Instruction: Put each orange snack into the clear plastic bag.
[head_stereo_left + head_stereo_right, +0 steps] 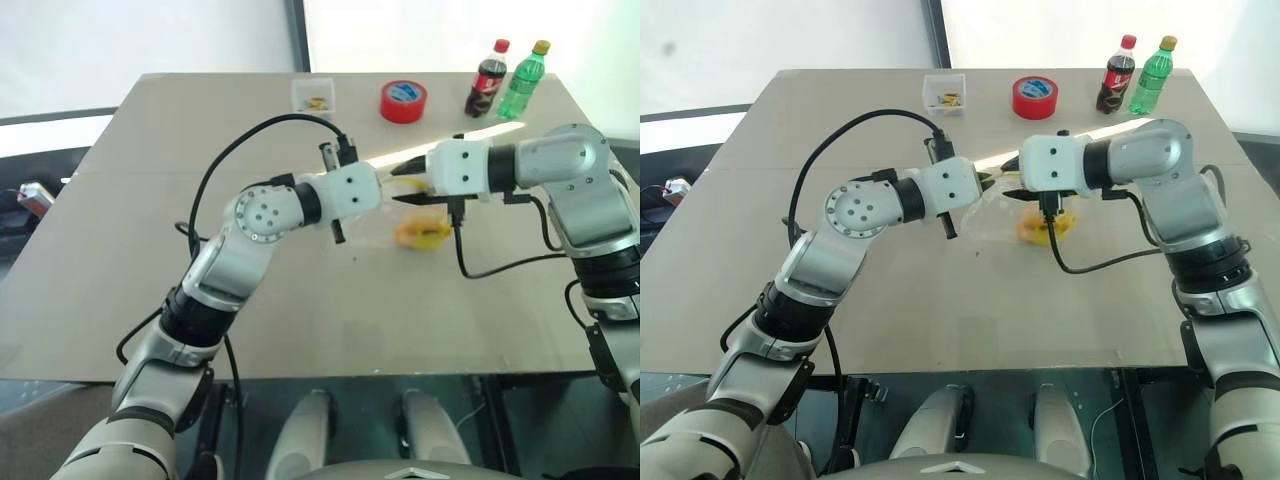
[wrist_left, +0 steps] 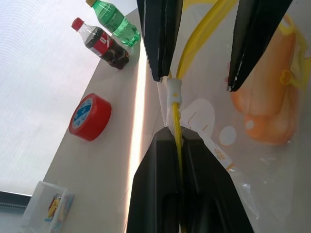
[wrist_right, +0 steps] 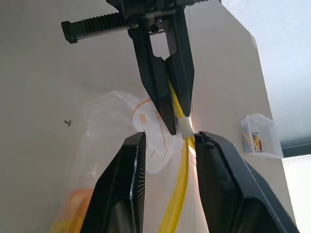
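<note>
the clear plastic bag hangs lifted above the middle of the tan table, its yellow strip along the top edge. orange snacks already lie inside it, low in the bag, showing as an orange-yellow lump through the plastic; how many i cannot tell. the left gripper is clamped tight on the yellow strip, just behind the white zip slider. the right gripper comes at the bag from the opposite side, its two black fingers apart and straddling the strip next to the slider; whether they touch the plastic i cannot tell. the two claws nearly meet tip to tip over the bag's top edge, so room there is tight.

around the bag the table is bare: a broad open stretch toward the near edge and to the robot's left. beyond the bag, near the far edge, stand a red tape roll, and to the right of that a cola bottle and a green bottle close together. a small clear box sits near the far edge left of the tape, well apart from the bag. behind the table are bright pale panels split by a dark upright post.
</note>
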Controlling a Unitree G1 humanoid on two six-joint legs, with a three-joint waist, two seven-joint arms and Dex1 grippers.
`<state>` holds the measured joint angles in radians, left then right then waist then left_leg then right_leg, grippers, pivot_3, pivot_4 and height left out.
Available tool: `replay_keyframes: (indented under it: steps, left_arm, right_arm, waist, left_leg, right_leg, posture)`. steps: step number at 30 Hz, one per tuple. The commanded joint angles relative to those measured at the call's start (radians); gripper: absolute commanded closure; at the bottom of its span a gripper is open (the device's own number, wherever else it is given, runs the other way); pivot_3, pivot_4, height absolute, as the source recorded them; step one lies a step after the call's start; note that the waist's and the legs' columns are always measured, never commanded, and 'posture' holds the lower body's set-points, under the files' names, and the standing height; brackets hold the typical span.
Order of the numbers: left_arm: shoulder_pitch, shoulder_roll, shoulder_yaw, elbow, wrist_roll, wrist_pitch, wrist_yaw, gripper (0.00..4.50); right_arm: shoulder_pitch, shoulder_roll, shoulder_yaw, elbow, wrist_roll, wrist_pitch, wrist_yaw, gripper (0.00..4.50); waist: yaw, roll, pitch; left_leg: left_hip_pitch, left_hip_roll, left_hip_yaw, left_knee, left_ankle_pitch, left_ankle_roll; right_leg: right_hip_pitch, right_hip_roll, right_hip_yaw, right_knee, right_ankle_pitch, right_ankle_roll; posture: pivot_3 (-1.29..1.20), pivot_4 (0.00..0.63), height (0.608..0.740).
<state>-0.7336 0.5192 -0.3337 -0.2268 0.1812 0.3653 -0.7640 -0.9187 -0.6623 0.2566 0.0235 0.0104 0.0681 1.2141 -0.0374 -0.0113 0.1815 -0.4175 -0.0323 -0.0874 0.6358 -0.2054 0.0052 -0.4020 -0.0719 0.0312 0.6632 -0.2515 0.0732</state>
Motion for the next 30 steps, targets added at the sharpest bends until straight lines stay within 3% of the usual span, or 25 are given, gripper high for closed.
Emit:
replay_keyframes:
  steps: [1,5,9,30]
  left_arm:
    - [-0.012,0.01,0.006,-0.042,0.022,-0.021,-0.002,4.5]
    - [-0.014,0.018,0.002,-0.026,0.047,-0.049,0.0,4.5]
    - [-0.01,0.015,0.004,-0.022,0.057,-0.058,0.0,4.5]
    - [-0.008,-0.005,0.005,-0.024,0.069,-0.063,-0.008,4.5]
  right_arm:
    - [-0.014,-0.006,-0.014,-0.004,0.0,-0.022,-0.006,2.73]
    - [-0.017,-0.002,-0.012,0.002,-0.002,-0.029,-0.008,2.73]
    - [-0.023,0.001,-0.011,0.019,-0.015,-0.044,-0.019,4.06]
    - [-0.04,0.026,-0.015,0.017,-0.02,-0.043,-0.03,4.06]
  waist:
    - [0.0,0.0,0.0]
    - [0.0,0.0,0.0]
    - [0.0,0.0,0.0]
    - [0.0,0.0,0.0]
  left_leg:
    - [0.0,0.0,0.0,0.0,0.0,0.0]
    - [0.0,0.0,0.0,0.0,0.0,0.0]
    - [0.0,0.0,0.0,0.0,0.0,0.0]
    - [0.0,0.0,0.0,0.0,0.0,0.0]
  right_leg:
    - [0.0,0.0,0.0,0.0,0.0,0.0]
    - [0.0,0.0,0.0,0.0,0.0,0.0]
    - [0.0,0.0,0.0,0.0,0.0,0.0]
    - [0.0,0.0,0.0,0.0,0.0,0.0]
  posture:
    - [0.0,0.15,0.74]
    - [0.0,0.15,0.74]
    - [0.0,0.15,0.74]
    - [0.0,0.15,0.74]
